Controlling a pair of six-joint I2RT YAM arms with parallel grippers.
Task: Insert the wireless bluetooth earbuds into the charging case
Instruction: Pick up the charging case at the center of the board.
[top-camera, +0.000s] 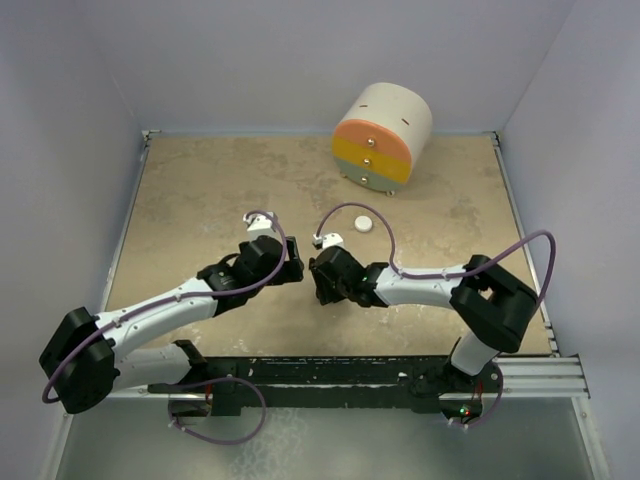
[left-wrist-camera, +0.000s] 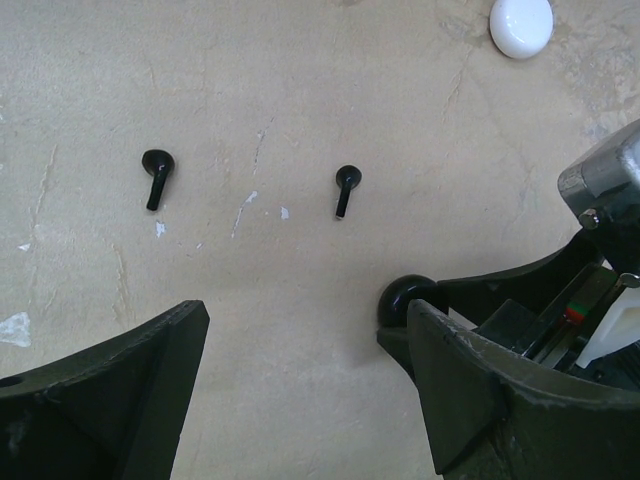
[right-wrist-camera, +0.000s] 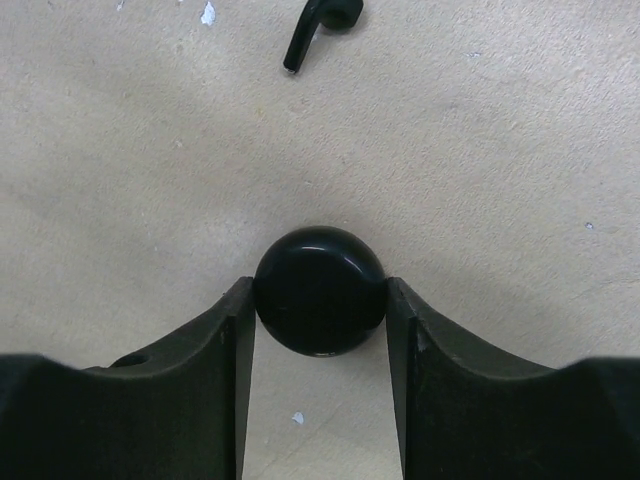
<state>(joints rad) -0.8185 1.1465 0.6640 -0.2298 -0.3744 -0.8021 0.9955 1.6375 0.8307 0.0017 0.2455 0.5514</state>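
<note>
Far left in the left wrist view, the small black stemmed plastic left earbud (left-wrist-camera: 156, 175) lay flat on the beige mottled stone-look counter (left-wrist-camera: 420, 110), bulb far, stem pointing back toward the camera; the left hand (left-wrist-camera: 305, 340) hung over the counter with its dark fingers spread wide, holding nothing; the matching black right earbud (left-wrist-camera: 346, 188) lay well apart from the first, stem roughly parallel to it, ahead of the gap between the fingers and a bit right of its middle; both earbuds were loose on the counter, neither in the case.

Next right, the small glossy black round charging case (right-wrist-camera: 320, 280) sat on the counter, pinched between the two fingers of the right hand (right-wrist-camera: 320, 300), both touching its sides; it looked shut, no opening showed in any view; the right earbud lay beyond it, apart, stem slanting.

Further right, a small white round disc (top-camera: 362, 223) lay alone; the cream-and-orange cylindrical drawer unit (top-camera: 382, 138) stood at the back.

Judgement: the right hand is busy steadying the case, so the free left hand should take the case from it next; the right earbud is nearer its centre line; the stem runs along the approach, so the fingers would close across it with little wrist turn; a tiny part like this could skid.
</note>
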